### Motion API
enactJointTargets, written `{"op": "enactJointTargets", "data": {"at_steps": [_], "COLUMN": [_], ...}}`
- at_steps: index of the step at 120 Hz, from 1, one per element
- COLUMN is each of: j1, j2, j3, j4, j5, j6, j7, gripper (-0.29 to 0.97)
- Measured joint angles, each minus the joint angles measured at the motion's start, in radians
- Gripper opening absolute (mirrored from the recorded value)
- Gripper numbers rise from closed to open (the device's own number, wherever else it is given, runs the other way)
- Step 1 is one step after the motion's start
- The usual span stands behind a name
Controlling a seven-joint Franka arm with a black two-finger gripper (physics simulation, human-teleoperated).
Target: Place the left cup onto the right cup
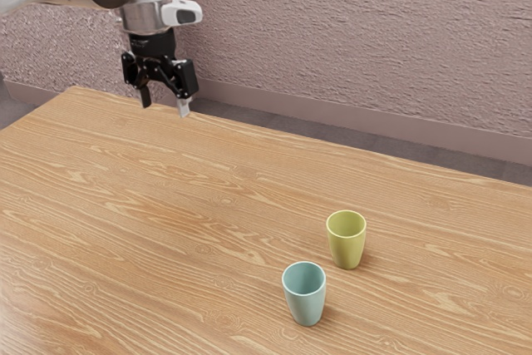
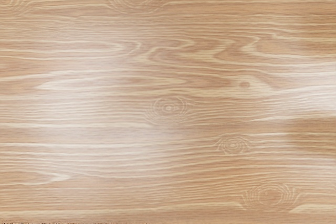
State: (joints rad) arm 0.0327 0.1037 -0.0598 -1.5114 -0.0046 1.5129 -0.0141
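Nearest, the blue cup (image 1: pixel 304 293) stands upright on the bench (image 1: pixel 125 205), just beside the green cup (image 1: pixel 346 239) and to the exterior view's left of it, not touching. Far behind, our end effector (image 1: pixel 165 104) hangs over the bench's back edge, opened wide and holding nothing. We judge the approach is the step in hand: next we must cross to the blue cup and straddle its wall.
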Motion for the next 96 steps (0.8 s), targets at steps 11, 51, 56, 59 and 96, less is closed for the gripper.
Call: {"op": "enactJointTargets", "data": {"at_steps": [11, 51, 56, 59, 96], "j1": [0.0, -0.009, -0.01, -0.013, -0.07], "j2": [0.001, 0.003, 0.005, 0.008, 0.031], "j3": [0.0, -0.008, -0.008, -0.008, -0.012], "j4": [0.0, -0.022, -0.027, -0.032, -0.088], "j5": [0.0, -0.024, -0.026, -0.026, -0.015], "j6": [-0.001, 0.019, 0.025, 0.03, 0.11], "j7": [-0.01, -0.036, -0.039, -0.04, -0.056], "gripper": [0.68, 0.68, 0.68, 0.68, 0.68]}}
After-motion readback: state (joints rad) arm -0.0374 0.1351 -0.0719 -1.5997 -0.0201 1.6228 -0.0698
